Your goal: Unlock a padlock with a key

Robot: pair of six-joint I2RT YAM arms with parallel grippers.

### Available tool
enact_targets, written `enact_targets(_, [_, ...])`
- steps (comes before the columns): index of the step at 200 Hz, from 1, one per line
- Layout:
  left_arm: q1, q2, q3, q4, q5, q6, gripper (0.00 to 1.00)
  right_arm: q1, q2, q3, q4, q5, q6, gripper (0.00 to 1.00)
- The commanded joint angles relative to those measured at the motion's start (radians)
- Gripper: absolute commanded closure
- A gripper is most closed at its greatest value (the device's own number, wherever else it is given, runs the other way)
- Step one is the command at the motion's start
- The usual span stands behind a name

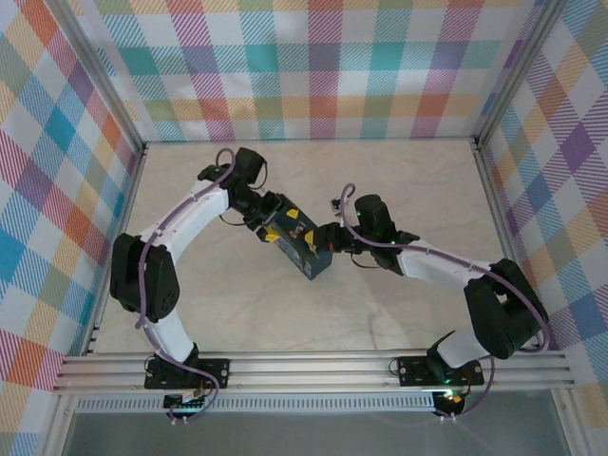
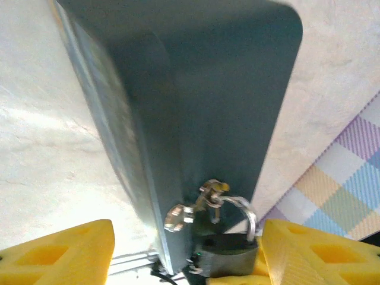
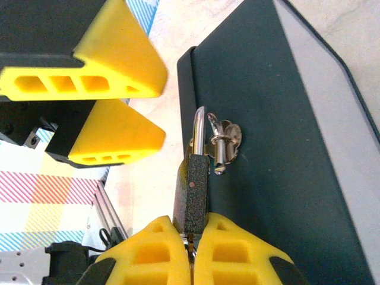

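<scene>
The right end effector (image 3: 190, 255), nearest the lens in its own wrist view, has its yellow fingers pressed together on a thin grey sliver at the foot of the padlock (image 3: 193, 190). This is apparently the key (image 3: 190, 240), though it is too small and too buried to be sure. The grip sits square under the lock body and in line with it, which would suit turning a key in the keyway rather than lifting the lock.

Above the fingers the dark, squarish padlock stands on end. Its shackle (image 3: 199, 127) arches up through the silver hasp (image 3: 228, 139) on the edge of the tin (image 3: 267, 148). One leg of it is free of the lock body, so the lock is judged already open, with the turn made.

Just beside the lock, the left end effector (image 2: 187, 228) has its fingers apart and clamps nothing. In its wrist view the lock body sits low between them, close against one finger, as if they are placed to brace it against twisting.

Beyond, the top view shows the tin lying mid-worktop (image 1: 399, 180) between the two arms, which reach in from either side to the same end. Plaid walls (image 1: 313, 66) close the scene behind.
</scene>
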Motion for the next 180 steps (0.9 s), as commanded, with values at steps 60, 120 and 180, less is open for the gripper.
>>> enact_targets(60, [0.028, 0.038, 0.068, 0.005, -0.281, 0.339, 0.30, -0.040, 0.085, 0.030, 0.228, -0.186, 0.296, 1.00])
enact_targets(120, [0.028, 0.131, 0.164, 0.058, -0.348, 0.431, 0.27, -0.050, 0.147, 0.029, 0.245, -0.103, 0.333, 1.00])
enact_targets(180, [0.038, 0.201, 0.325, 0.068, -0.285, 0.515, 0.27, -0.059, 0.163, 0.169, -0.017, -0.147, 0.114, 0.99])
